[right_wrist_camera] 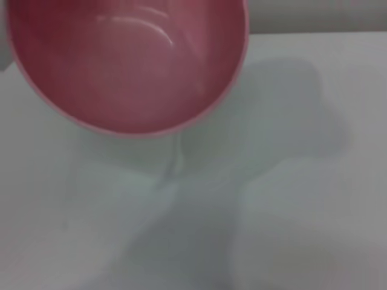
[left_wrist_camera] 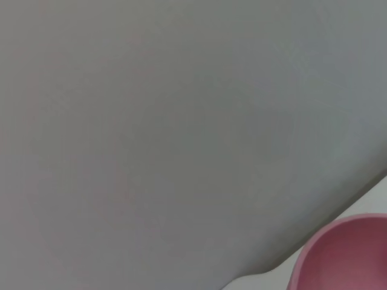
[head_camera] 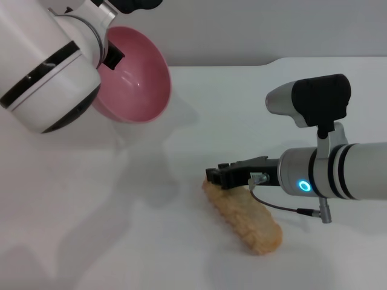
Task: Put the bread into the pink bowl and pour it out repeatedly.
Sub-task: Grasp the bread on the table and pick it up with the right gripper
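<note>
The elongated toy loaf of bread (head_camera: 245,220), its pale tan rough side showing, lies flat on the white bench (head_camera: 91,241), running at a slant from beneath the right gripper (head_camera: 219,177) toward the near edge; the gripper's black fingers (head_camera: 227,176) sit over the loaf's far end, right at its upper surface, though whether they actually touch or pinch it cannot be told from the head view; nor can I tell how far apart those fingers stand, since they are seen side-on and merge into one dark shape. The right arm reaches in level from the right side, a ring on its wrist glowing blue.

The round, deep, glossy pink plastic bowl (head_camera: 136,75) is held up off the bench at the far left, tipped on its side so that its empty inside faces the loaf, well apart from it; the right wrist view looks straight into that bowl (right_wrist_camera: 130,60), cut off at the frame's edge, with its shadow lying on the bench below. The left gripper is hidden behind the bulky white left arm, so its fingers cannot be made out; the left wrist view shows only a plain grey wall and a sliver of the pink rim (left_wrist_camera: 341,254) in one corner.
</note>
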Controlling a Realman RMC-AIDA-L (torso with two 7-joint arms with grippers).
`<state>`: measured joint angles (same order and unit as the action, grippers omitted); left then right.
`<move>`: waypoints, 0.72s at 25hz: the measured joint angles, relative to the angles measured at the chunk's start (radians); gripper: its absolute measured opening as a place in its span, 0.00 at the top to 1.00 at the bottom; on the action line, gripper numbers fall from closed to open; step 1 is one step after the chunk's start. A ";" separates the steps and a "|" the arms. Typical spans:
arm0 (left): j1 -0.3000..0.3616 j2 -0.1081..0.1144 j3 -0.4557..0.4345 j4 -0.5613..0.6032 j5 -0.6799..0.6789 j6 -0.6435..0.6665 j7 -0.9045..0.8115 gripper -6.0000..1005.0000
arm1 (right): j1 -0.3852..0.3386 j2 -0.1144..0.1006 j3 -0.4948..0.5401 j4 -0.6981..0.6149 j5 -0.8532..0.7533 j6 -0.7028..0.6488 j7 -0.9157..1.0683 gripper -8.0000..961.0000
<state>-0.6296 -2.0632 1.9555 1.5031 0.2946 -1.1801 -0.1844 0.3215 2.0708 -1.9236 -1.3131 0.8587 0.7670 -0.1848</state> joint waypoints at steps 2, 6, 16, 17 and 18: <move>0.001 0.000 0.000 0.000 0.000 0.000 0.001 0.94 | -0.010 -0.001 0.001 -0.019 -0.001 0.002 0.000 0.72; 0.002 0.000 0.000 0.000 0.000 0.001 0.002 0.94 | -0.029 -0.001 0.010 -0.067 -0.007 0.010 0.000 0.76; 0.008 -0.001 -0.014 -0.013 -0.004 0.003 0.013 0.94 | -0.067 0.000 0.038 -0.190 -0.050 0.040 -0.001 0.80; 0.008 -0.001 -0.016 -0.017 -0.008 0.003 0.015 0.94 | -0.069 0.000 0.042 -0.200 -0.057 0.044 -0.001 0.80; 0.008 -0.001 -0.017 -0.020 -0.015 0.004 0.016 0.94 | -0.071 0.000 0.046 -0.211 -0.062 0.047 -0.001 0.82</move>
<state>-0.6212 -2.0644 1.9383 1.4834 0.2797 -1.1761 -0.1688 0.2509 2.0706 -1.8777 -1.5245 0.7966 0.8140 -0.1857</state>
